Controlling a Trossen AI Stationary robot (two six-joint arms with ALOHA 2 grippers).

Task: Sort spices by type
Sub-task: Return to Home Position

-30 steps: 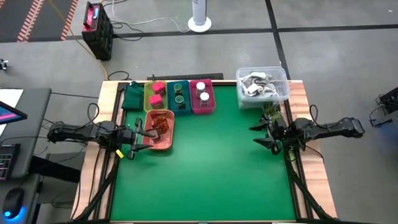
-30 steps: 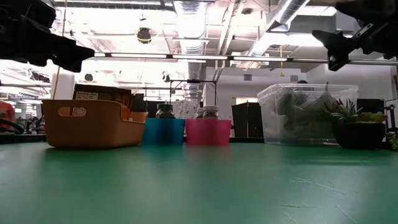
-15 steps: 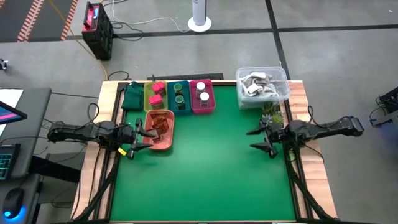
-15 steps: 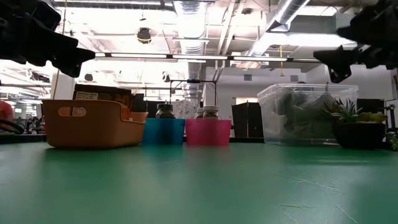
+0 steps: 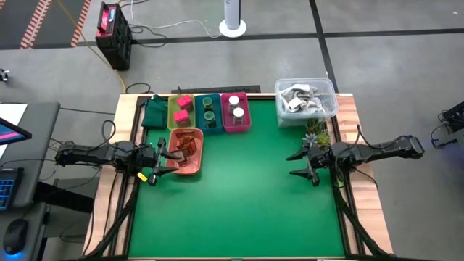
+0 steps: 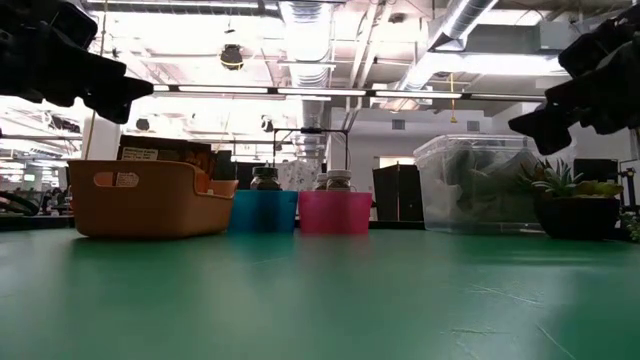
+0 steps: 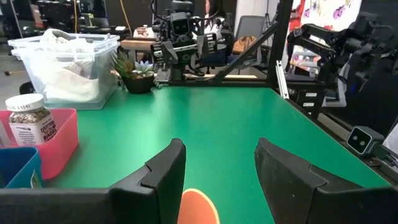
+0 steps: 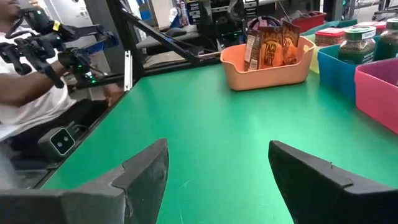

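Note:
The spices stand in trays at the far left. Red-capped jars (image 5: 183, 107) sit in the yellow tray (image 5: 174, 118). Dark green jars (image 5: 209, 109) are in the teal tray (image 5: 216, 123), and white-capped jars (image 5: 235, 107) in the magenta tray (image 5: 245, 119). Brown packets (image 5: 188, 145) stand upright in the salmon tray (image 5: 183, 168). My left gripper (image 5: 163, 158) hangs level at that tray's left rim, open, with nothing between its fingers (image 7: 163, 171). My right gripper (image 5: 291, 164) hovers open and empty above the mat near the right edge.
A clear tub (image 5: 306, 100) of white-grey things stands at the far right corner, with a small potted plant (image 5: 317, 132) just in front of it. A dark green cloth (image 5: 154, 112) lies left of the yellow tray. The green mat (image 5: 239, 203) is bare across its middle and near side.
My right gripper has sunk and tipped its fingers downward, creeping slightly toward the table's left. It stays open. The spices and trays have not moved.

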